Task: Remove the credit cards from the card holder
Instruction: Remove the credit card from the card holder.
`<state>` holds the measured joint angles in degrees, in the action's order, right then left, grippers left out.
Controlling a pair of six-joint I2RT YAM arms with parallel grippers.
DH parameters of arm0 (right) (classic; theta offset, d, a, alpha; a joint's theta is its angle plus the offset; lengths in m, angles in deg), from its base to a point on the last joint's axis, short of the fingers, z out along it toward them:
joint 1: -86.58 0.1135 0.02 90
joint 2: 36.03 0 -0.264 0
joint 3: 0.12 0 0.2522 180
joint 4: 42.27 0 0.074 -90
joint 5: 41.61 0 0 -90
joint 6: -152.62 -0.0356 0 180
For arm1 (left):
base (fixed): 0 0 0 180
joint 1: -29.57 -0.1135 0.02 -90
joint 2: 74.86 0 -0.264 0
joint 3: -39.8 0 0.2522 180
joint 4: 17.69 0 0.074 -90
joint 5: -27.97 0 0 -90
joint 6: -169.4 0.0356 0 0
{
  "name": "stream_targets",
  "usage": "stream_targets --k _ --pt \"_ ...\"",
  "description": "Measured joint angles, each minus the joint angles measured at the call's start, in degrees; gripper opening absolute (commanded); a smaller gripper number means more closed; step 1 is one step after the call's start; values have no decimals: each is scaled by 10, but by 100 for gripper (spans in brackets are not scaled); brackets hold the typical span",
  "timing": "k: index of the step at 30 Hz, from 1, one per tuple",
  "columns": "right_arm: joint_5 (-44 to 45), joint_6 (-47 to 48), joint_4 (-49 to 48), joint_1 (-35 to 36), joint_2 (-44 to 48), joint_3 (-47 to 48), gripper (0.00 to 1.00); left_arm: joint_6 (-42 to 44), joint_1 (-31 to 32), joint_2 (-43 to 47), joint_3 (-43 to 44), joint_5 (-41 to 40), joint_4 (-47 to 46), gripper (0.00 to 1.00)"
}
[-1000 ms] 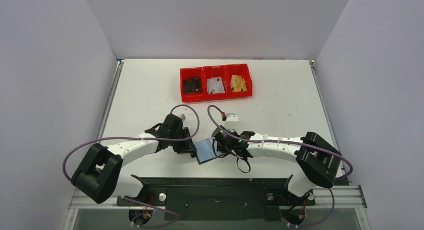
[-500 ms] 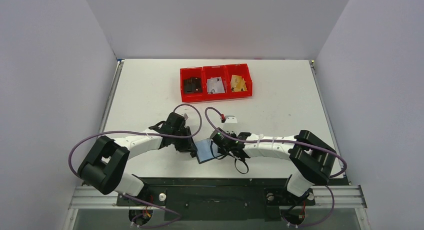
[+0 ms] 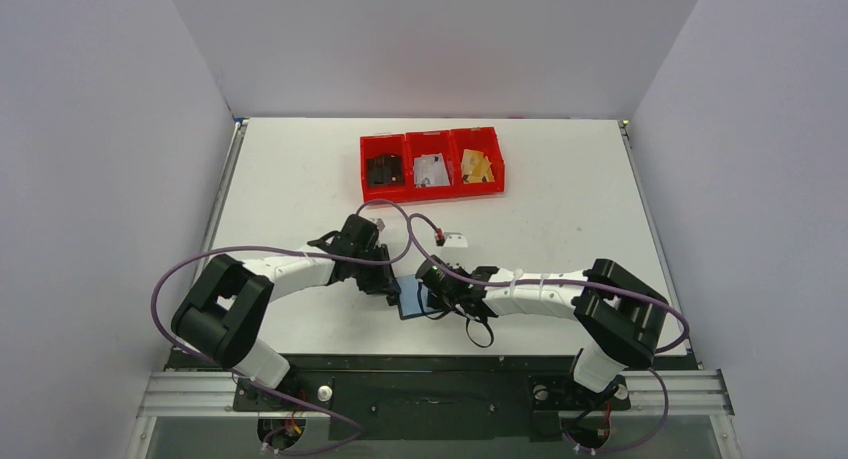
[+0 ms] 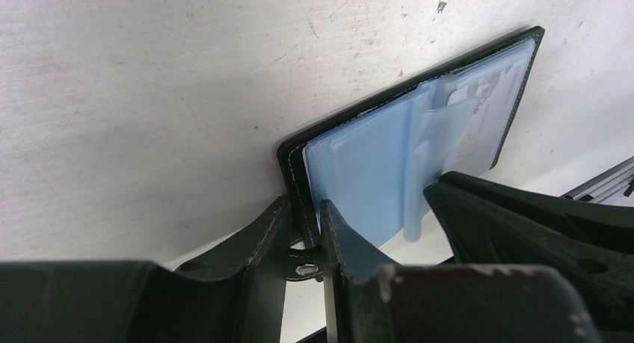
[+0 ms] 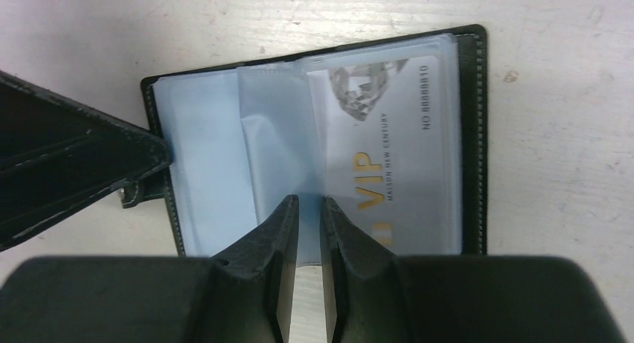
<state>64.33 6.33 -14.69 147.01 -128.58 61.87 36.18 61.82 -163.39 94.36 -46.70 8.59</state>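
While the holder (image 3: 410, 301) lay open on the worktop (image 3: 300, 179) between the two arms, the left gripper (image 4: 306, 242) had its jaws pinching the black cover's edge beside the snap tab. The right gripper (image 5: 306, 205) reached in from the opposite side, its jaws nearly pressed together on a leaf of the clear bluish sleeve (image 5: 277, 141). A grey card (image 5: 389, 156) marked VIP sat inside the sleeve pocket just beside those jaws. Three red bins (image 3: 432, 164) stood side by side at the far side.
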Motion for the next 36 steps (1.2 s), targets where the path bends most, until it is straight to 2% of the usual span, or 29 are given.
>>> stream_targets --k 14,27,31,36 --pt "-43 -8 -49 0 -1 0 14 13 0 1 4 3 4 20" --pt "-61 -16 -79 0 -22 3 11 32 -9 84 26 -17 72 25" --pt "-65 -21 -90 0 -34 3 9 33 -11 64 68 0 73 25" --pt "-70 -26 -101 0 -38 3 8 32 -16 -13 135 34 59 25"
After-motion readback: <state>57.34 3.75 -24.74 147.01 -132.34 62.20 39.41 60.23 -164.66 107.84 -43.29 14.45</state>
